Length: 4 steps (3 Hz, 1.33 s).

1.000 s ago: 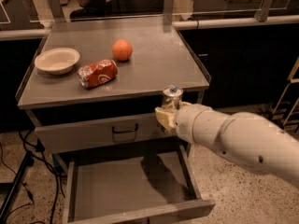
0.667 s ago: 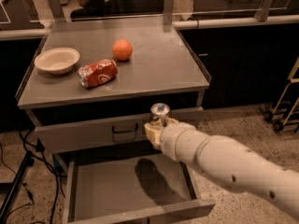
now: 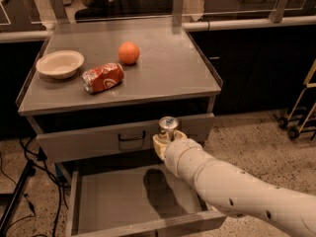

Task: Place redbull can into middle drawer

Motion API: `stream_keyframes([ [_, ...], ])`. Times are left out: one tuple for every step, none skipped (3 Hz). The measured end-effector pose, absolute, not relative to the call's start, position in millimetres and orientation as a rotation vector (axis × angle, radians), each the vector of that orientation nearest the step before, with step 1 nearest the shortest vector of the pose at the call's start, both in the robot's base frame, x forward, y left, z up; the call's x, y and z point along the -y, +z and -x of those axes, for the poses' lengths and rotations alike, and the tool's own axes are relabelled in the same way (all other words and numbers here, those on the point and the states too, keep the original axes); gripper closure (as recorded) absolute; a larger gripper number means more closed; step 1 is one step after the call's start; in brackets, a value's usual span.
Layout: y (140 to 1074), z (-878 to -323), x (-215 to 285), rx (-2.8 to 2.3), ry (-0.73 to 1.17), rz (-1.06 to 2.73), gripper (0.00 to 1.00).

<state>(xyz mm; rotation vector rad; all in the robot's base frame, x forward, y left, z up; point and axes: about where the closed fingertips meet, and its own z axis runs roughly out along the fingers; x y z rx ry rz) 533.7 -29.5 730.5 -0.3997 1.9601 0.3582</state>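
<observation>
The redbull can (image 3: 168,126) shows its shiny metal top and upper silver body; it stands upright in my gripper (image 3: 165,143), which is shut on it. The gripper holds the can in front of the upper drawer front, above the back part of the open middle drawer (image 3: 113,201). That drawer is pulled out, wide and shallow, with a bare grey floor where the arm's shadow falls. My cream arm (image 3: 232,186) reaches in from the lower right and hides the drawer's right side.
On the grey table top (image 3: 163,78) lie a red-orange soda can (image 3: 102,77) on its side, an orange fruit (image 3: 129,53) and a cream bowl (image 3: 60,63). The upper drawer front has a dark bar handle (image 3: 131,137). Cables (image 3: 22,181) hang at the left.
My gripper has moved left and slightly down with the can, from the table's right front corner to over the open drawer. Things on the table have not moved.
</observation>
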Motion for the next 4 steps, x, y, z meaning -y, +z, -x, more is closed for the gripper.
stream_keyframes([
  [730, -534, 29, -1.96, 0.358, 0.399, 1.0],
  [703, -526, 16, -1.998, 0.339, 0.312, 1.0],
  [660, -517, -6, -2.053, 0.358, 0.205, 1.0],
  [627, -522, -6, -2.07, 0.324, 0.105, 1.0],
])
